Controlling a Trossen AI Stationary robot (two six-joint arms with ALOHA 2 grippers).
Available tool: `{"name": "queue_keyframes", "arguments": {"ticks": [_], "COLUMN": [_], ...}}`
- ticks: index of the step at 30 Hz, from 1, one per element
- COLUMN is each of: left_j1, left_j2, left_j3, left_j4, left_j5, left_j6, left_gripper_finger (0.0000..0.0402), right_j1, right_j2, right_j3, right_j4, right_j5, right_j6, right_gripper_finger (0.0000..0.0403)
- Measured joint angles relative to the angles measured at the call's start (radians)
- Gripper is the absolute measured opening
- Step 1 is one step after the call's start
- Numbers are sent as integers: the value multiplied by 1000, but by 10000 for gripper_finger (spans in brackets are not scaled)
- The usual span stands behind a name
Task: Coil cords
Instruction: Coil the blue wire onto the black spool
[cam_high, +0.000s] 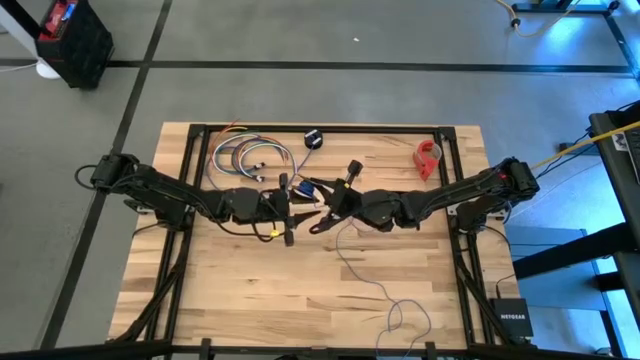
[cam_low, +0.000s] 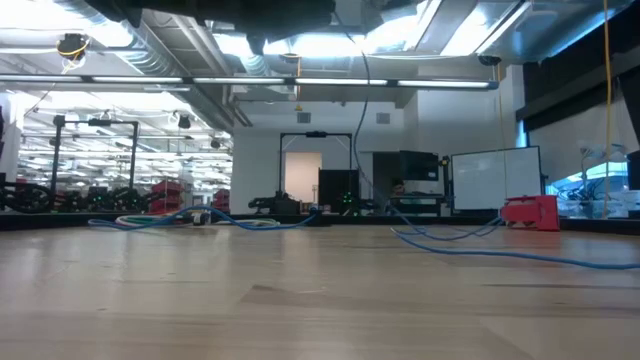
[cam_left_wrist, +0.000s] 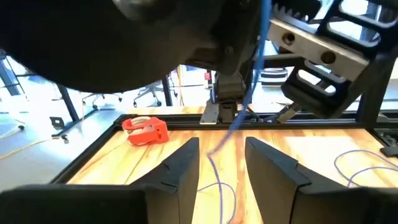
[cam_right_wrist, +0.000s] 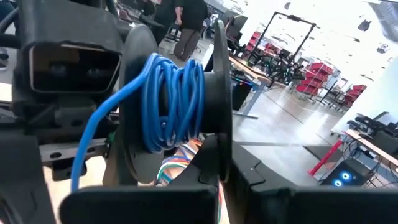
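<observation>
Midway, cord handed across to be wound.
Left gripper (cam_high: 291, 208), fingers (cam_left_wrist: 180, 165) parted around the thin cord (cam_high: 352, 262) without pinching; right gripper (cam_high: 330, 205) clamps the black spool (cam_right_wrist: 171, 106) upright, wraps on it, slack trailing across the counter (cam_high: 250, 290).
</observation>
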Motion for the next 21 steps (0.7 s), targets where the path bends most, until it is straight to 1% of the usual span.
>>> {"name": "queue_keyframes", "arguments": {"ticks": [6,11,17,19,21], "left_j1": [0,0,0,0,0], "left_j2": [0,0,1,9,23], "left_j3": [0,0,0,0,0], "left_j4": [3,25,37,54,89], "left_j5": [1,72,78,77,77], "left_j6": [11,13,30,33,34], "left_gripper_finger": [125,125,125,118,100], "right_j1": [0,0,1,1,1], "right_j2": [0,0,0,0,0], "right_j3": [3,3,3,3,3], "right_j4": [-3,-3,-2,-2,-2], "right_j5": [-14,-21,-31,-31,-39], "right_j6": [0,1,3,3,3], "right_gripper_finger": [5,5,5,5,5]}}
